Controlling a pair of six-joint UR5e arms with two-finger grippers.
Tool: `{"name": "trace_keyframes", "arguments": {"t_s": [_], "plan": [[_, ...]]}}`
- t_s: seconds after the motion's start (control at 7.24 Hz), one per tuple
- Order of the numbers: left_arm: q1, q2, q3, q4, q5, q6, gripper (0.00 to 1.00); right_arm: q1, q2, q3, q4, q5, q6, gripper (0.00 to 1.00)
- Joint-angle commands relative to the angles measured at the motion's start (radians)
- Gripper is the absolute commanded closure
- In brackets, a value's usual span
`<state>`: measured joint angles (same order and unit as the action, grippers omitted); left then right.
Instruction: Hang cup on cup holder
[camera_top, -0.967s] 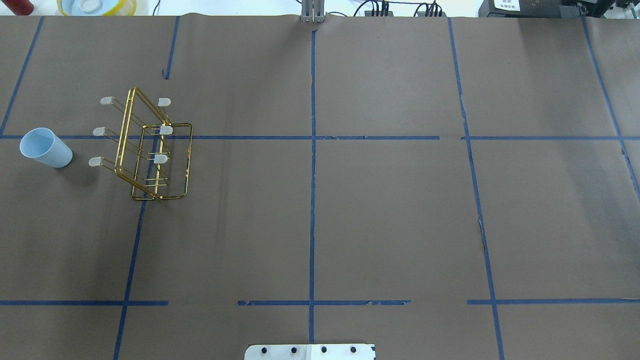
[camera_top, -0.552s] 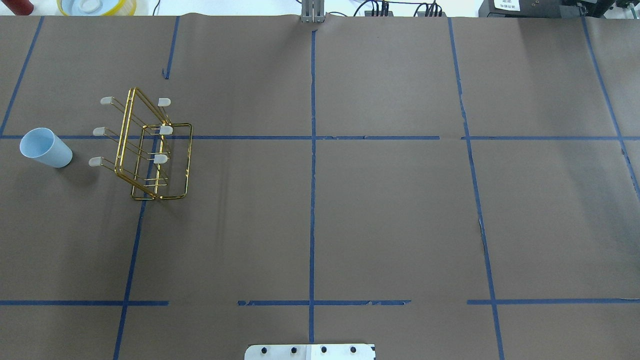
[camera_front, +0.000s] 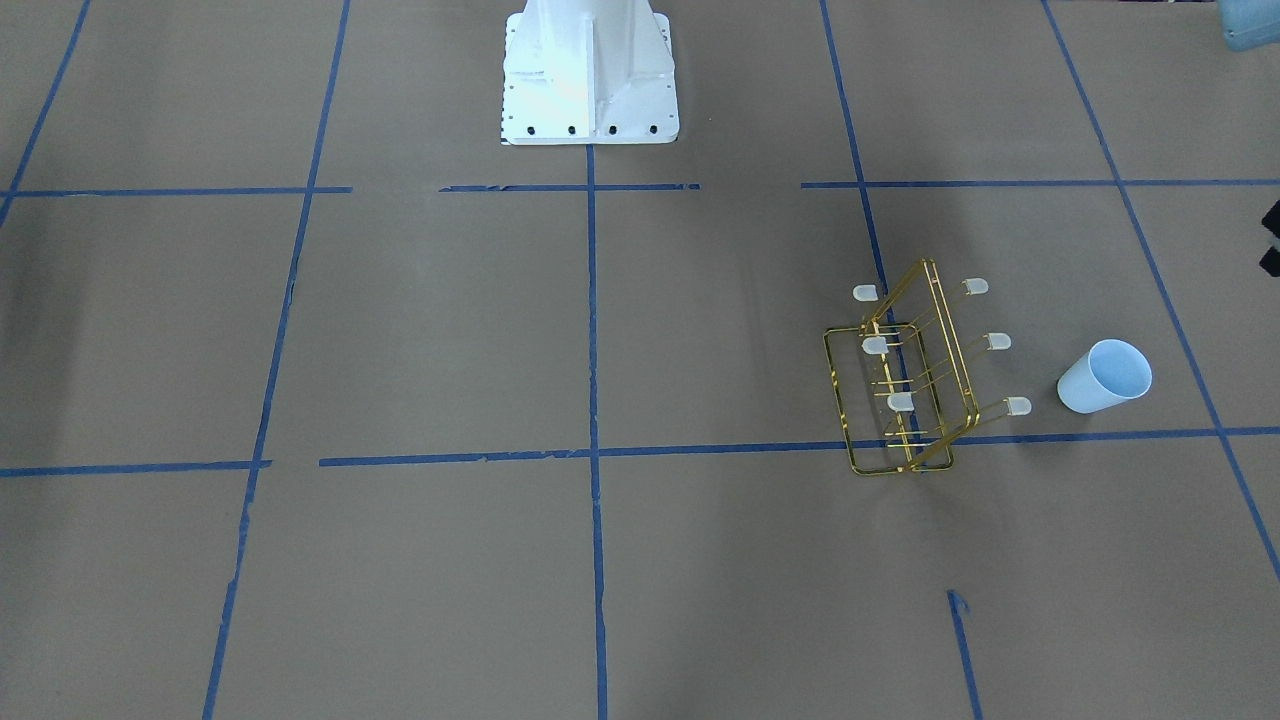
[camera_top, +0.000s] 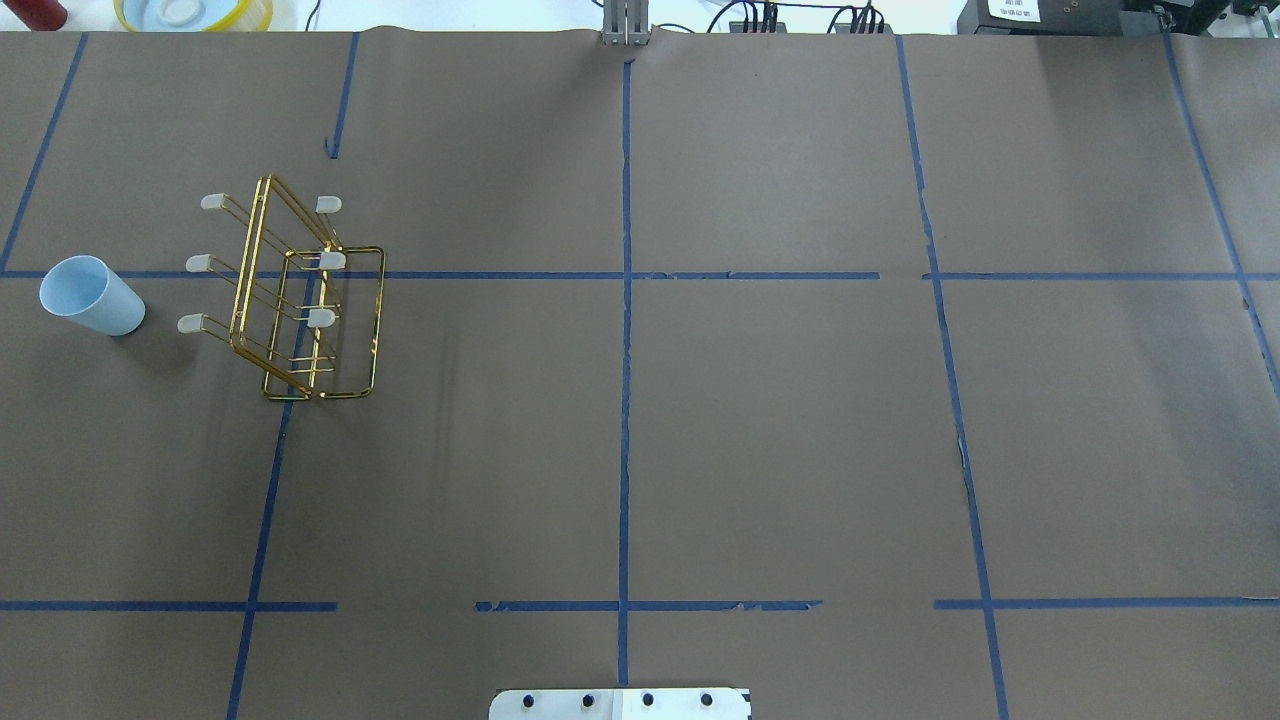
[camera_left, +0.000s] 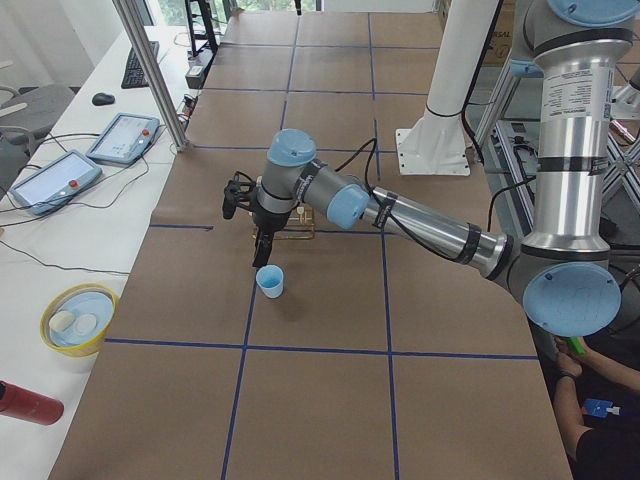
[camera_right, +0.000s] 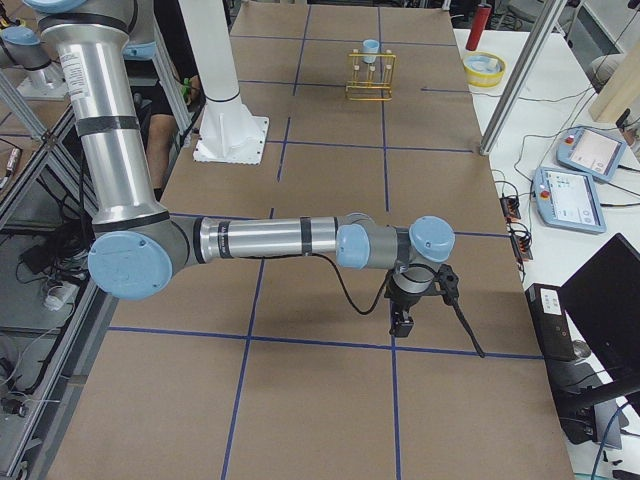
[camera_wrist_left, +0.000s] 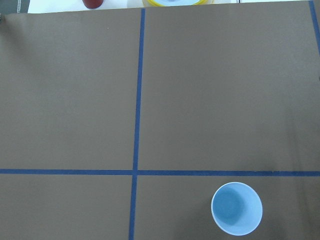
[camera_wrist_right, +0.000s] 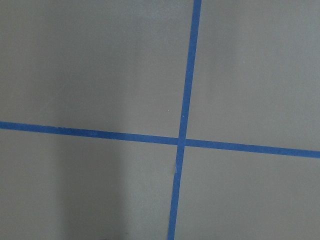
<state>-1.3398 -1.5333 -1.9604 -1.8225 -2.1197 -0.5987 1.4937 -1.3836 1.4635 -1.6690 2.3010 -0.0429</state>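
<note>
Cup (camera_top: 90, 295) upright near rack (camera_top: 310, 300); looks light, thin, slippery. Pinch its wall at rim, gently. Left claw (camera_left: 261, 258) hovers near it; wide or narrow, you can't tell.

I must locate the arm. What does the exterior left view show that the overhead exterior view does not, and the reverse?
Only exterior left: the left arm, with its end effector near the cup. Only overhead: all six capped prongs of the cup holder. Both: the cup upright, mouth up, on the table.
</note>
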Motion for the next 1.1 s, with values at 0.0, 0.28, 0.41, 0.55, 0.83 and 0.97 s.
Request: {"name": "trace_keyframes", "arguments": {"t_s": [0.0,0.28,0.41,0.55,0.83,0.97], "plan": [[0.140,0.059,0.000,-0.174,0.104,-0.188,0.00,0.000,0.000,0.000,0.000,0.000,0.000,0.00],[0.236,0.158,0.011,-0.361,0.218,-0.329,0.00,0.000,0.000,0.000,0.000,0.000,0.000,0.00],[0.276,0.197,0.020,-0.424,0.275,-0.372,0.00,0.000,0.000,0.000,0.000,0.000,0.000,0.00],[0.310,0.234,0.034,-0.493,0.338,-0.403,0.00,0.000,0.000,0.000,0.000,0.000,0.000,0.00],[0.388,0.243,0.058,-0.554,0.458,-0.527,0.00,-0.001,0.000,0.000,0.000,0.000,0.000,0.00],[0.431,0.242,0.064,-0.570,0.512,-0.599,0.00,0.000,0.000,0.000,0.000,0.000,0.000,0.00]]}}
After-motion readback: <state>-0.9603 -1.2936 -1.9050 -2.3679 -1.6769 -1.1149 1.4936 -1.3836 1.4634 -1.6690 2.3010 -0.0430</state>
